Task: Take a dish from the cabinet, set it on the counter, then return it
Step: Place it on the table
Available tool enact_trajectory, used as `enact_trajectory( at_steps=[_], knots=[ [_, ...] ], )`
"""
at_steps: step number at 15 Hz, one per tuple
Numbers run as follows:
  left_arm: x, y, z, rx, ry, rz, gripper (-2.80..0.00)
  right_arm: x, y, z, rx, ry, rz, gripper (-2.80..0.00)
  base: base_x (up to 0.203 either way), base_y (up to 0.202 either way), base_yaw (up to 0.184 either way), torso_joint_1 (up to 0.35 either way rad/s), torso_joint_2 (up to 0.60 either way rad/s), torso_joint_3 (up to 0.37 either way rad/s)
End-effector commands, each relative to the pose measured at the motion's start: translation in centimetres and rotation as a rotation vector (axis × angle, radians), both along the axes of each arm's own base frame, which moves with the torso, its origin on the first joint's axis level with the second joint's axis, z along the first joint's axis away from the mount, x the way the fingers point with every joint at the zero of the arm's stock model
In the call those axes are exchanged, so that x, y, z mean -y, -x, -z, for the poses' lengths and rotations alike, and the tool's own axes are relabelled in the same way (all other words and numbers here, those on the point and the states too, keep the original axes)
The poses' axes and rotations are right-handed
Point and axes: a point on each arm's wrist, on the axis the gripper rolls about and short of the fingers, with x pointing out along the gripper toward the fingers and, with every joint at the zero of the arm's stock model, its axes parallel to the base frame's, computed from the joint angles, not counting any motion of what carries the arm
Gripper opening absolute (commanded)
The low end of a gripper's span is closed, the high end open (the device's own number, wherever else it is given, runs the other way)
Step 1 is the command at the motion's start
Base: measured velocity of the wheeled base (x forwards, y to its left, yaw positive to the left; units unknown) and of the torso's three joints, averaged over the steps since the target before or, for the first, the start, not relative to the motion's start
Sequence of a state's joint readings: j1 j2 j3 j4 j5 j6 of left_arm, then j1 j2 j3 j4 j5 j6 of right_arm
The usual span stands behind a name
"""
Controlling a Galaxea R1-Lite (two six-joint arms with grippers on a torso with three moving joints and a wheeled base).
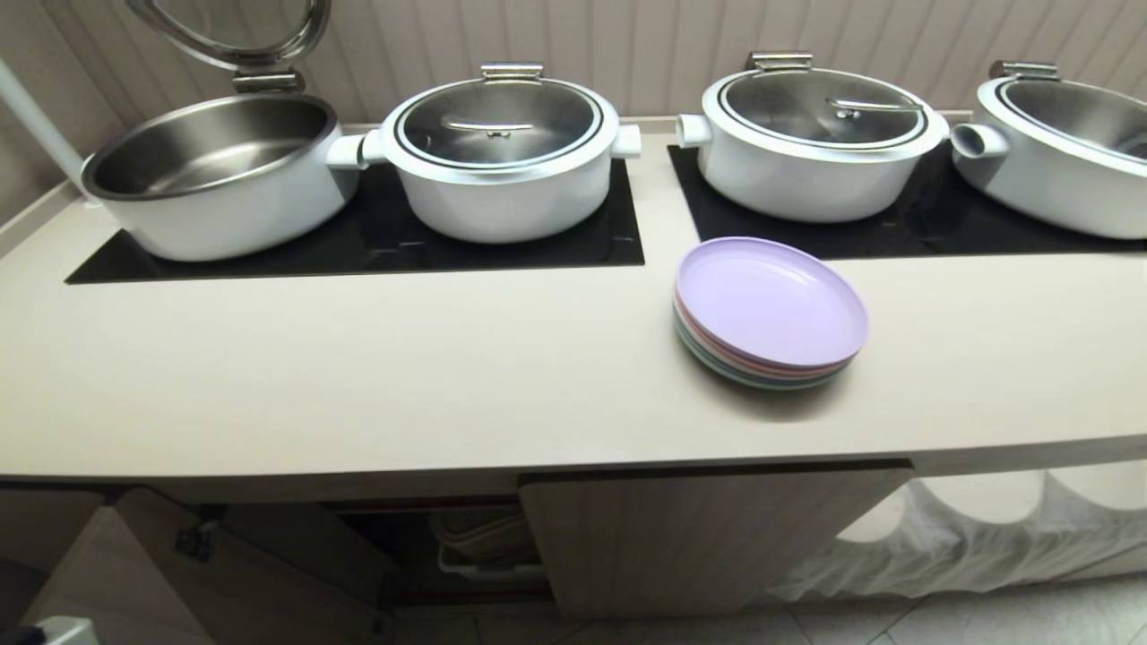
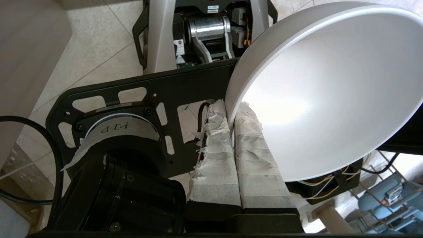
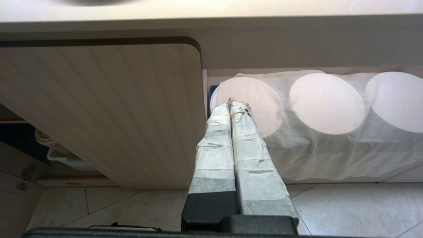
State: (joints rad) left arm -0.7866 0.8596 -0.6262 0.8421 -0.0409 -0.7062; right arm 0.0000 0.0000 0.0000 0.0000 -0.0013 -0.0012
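A pale, vertically grooved wall (image 1: 627, 45) ran along the far side. Pale stone-look floor tiles (image 1: 941, 618) lay nearest, in soft even light. To the right, a white gauzy cloth (image 1: 986, 528) hung over round white shapes.

A plate stack (image 1: 771, 313) sits on the counter (image 1: 358, 376) before the pots (image 1: 502, 157).

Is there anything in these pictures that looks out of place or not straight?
Nothing is spilled or broken. Two things stand out: the left gripper pinches the dish by its rim, so it hangs tilted over the robot's own base, not on the counter. The leftmost pot has its lid up, while the other pots are covered.
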Motion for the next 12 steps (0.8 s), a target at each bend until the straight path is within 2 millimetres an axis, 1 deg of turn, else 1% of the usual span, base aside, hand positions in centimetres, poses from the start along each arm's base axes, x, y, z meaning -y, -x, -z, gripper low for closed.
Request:
enact_trajectory(
  at_steps=[1,8,12],
  knots=[
    [0.0,0.0,0.04,-0.007,-0.004,-0.003,-2.8,0.0,0.0,0.0,0.0,0.0,0.0,-2.8,0.0,0.0,0.0,0.161,-0.35,-0.185],
    [-0.21,0.22,0.14,-0.023,-0.027,-0.001,-2.8,0.0,0.0,0.0,0.0,0.0,-0.003,-2.8,0.0,0.0,0.0,0.165,-0.33,-0.166],
    [-0.15,0.25,0.07,-0.019,-0.026,0.015,-2.8,0.0,0.0,0.0,0.0,0.0,0.0,-2.8,0.0,0.0,0.0,0.023,-0.05,-0.021]
  ],
)
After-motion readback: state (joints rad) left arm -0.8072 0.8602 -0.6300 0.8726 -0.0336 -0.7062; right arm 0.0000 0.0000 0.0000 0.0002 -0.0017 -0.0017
